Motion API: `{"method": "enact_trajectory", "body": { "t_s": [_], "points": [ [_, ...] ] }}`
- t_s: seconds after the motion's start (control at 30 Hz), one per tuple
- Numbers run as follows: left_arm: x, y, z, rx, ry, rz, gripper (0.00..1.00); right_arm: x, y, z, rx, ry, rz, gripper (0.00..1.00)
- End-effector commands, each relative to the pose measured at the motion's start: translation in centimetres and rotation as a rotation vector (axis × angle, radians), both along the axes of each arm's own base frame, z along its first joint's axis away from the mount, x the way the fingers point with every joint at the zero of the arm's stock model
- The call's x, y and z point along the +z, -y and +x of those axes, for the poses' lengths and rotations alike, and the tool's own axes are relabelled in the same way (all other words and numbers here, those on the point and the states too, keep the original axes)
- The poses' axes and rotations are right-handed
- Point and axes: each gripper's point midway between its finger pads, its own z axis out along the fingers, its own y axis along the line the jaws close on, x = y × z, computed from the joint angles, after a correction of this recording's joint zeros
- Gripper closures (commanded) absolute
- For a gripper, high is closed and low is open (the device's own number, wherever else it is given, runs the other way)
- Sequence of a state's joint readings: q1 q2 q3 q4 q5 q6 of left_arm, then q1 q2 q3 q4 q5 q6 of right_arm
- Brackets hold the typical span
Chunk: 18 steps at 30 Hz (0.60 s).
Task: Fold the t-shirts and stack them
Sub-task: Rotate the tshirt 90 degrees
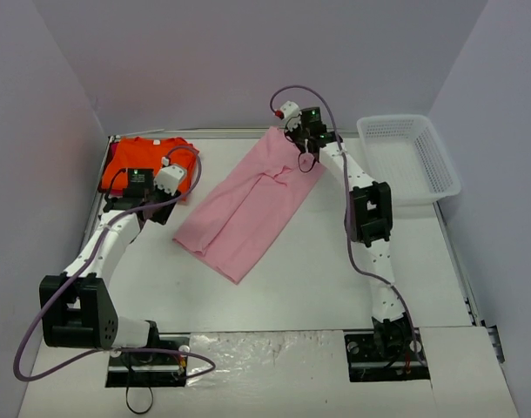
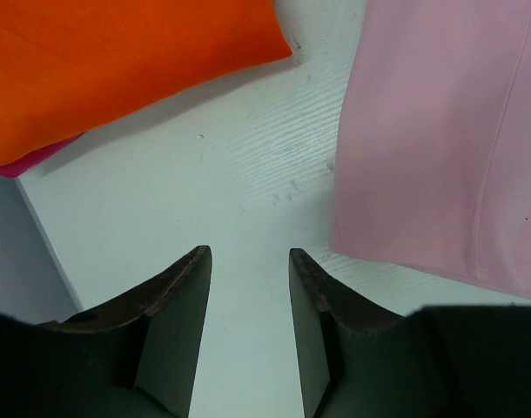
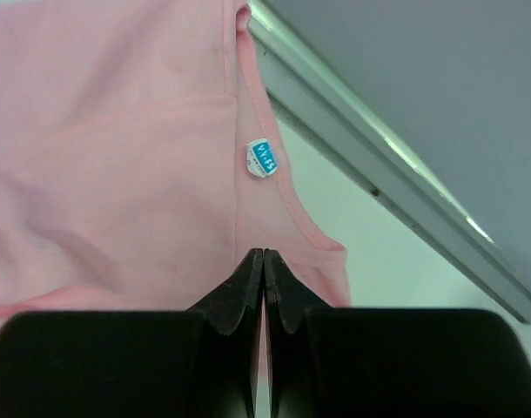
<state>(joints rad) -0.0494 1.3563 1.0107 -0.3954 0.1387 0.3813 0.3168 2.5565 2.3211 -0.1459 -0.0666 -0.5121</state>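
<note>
**Pink shirt lies slantwise between my two claws**

My left claw (image 2: 248, 254) hangs low over bare table (image 2: 205, 174), its fingers parted with nothing between them. Ahead of it and to its left is the orange t-shirt (image 2: 117, 61), a folded pad that I judge is finished and is where the stack will go. It is close but not touching.

Ahead and to the right of the same claw lies the pink t-shirt (image 1: 248, 209), its nearest corner just beside my right-hand finger, with a strip of table between. This shirt is a long band, already folded in along its length. Its long axis slants from near my left claw away to my right claw at the far end, and the next move turns on that. I judge the next fold is end to end along that slant, so each claw needs one short end. My left claw is nearer the hem end, which lies to its right and back toward my base.

My right claw (image 3: 263, 254) is pressed shut, its tips meeting right over the collar end. The label (image 3: 260, 158) and curved neckline (image 3: 283, 187) are just ahead of the tips. I cannot tell whether any cloth is nipped between them. The table's rail (image 3: 379, 174) runs along the far edge, beyond that claw, and the white basket (image 1: 409, 157) stands well apart to the claw's right.
</note>
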Motion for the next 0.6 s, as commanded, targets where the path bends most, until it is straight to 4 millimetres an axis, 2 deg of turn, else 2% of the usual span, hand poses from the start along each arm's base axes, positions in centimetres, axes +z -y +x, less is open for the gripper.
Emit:
{"method": "enact_trajectory", "body": {
  "t_s": [0.0,0.03,0.07,0.1,0.13,0.17,0.2,0.3,0.33,0.4,0.43,0.57],
  "points": [
    [2.7,0.3,0.2,0.005,0.075,-0.036,0.6,14.1,-3.4,-3.8,0.056,0.176,0.109,1.0],
    [2.6,0.4,0.0,0.002,0.072,-0.039,0.6,13.4,-4.0,-5.5,0.089,0.124,0.094,1.0],
    [2.8,0.4,0.1,0.006,0.083,-0.046,0.6,15.0,-4.7,-7.5,0.125,0.115,0.102,1.0],
    [2.8,0.5,0.1,0.003,0.088,-0.052,0.6,12.8,-6.3,-9.9,0.183,0.036,0.092,1.0],
    [2.7,0.5,0.1,0.005,0.087,-0.053,0.6,11.5,-6.7,-12.2,0.22,-0.048,0.072,1.0],
    [2.9,0.5,0.1,0.01,0.099,-0.059,0.6,11.7,-7.2,-14.0,0.255,-0.082,0.074,1.0],
    [3.0,0.4,0.1,0.017,0.103,-0.06,0.6,9.5,-8.5,-17.3,0.319,-0.198,0.066,1.0],
    [3.6,0.2,0.1,0.041,0.125,-0.084,0.6,7.8,-10.1,-22.1,0.403,-0.321,0.041,1.0],
    [3.8,0.2,0.1,0.042,0.129,-0.098,0.6,6.1,-11.0,-24.9,0.449,-0.394,0.005,1.0],
    [4.5,0.0,-0.3,0.056,0.142,-0.113,0.6,4.5,-11.6,-27.2,0.474,-0.452,-0.031,1.0],
    [4.7,-0.3,-0.4,0.069,0.151,-0.123,0.6,3.2,-12.6,-29.1,0.508,-0.488,-0.059,1.0],
    [6.7,-3.3,-1.1,0.171,0.222,-0.135,0.6,-0.3,-14.5,-32.7,0.566,-0.585,-0.108,1.0]
  ]
}}
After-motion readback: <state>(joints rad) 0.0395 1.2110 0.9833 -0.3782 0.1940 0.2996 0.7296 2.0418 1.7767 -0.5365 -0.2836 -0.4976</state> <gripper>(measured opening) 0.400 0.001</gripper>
